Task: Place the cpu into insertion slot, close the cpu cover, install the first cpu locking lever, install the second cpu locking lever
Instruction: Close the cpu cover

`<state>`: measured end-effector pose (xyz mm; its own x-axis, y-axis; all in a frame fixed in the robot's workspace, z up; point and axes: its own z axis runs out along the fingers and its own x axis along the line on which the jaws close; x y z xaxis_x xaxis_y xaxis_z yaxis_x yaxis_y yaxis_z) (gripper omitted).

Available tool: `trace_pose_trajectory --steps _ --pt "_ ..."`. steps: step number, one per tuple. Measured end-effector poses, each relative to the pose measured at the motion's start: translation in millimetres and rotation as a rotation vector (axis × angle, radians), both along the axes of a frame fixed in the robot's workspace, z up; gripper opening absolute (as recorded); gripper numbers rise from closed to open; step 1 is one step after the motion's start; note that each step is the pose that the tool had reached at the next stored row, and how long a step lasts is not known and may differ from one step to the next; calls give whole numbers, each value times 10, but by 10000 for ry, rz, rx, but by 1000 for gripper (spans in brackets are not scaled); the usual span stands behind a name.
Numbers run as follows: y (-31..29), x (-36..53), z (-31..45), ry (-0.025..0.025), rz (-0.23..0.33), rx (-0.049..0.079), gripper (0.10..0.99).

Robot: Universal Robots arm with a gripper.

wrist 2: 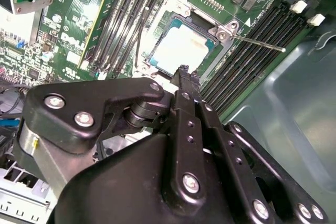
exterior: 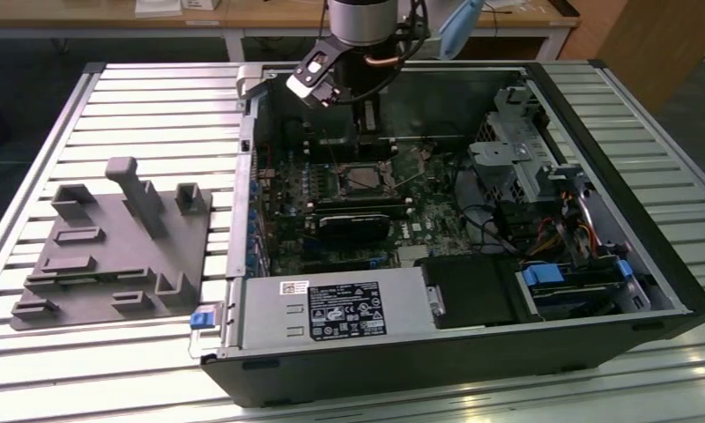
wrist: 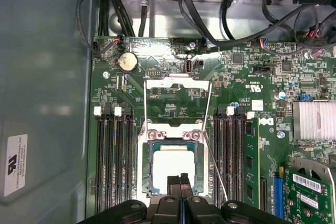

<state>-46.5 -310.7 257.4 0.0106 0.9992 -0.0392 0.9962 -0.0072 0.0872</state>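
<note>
First wrist view, closed hand (wrist: 180, 178) tip over cpu (wrist: 169, 161), seated on motherboard (wrist: 236, 93)

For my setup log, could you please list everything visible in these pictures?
computer case: one, black, open, on slatted table
circuit board: one, green, inside case
cpu: one, silvery, in its slot
cpu cover: one, silvery, raised open
locking lever: one clear, thin metal, angled off the slot
power supply box: one, silvery, inside case
moulded plate: one, grey, exterior view's left of case
gripper: one, black, shut, tip over the cpu
</note>
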Motion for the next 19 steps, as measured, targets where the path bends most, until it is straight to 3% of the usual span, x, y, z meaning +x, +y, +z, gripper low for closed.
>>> trace_pose_trajectory --steps 9,19 --pt "0 36 19 0 0 1 106" --pt "0 263 19 1 0 2 106"
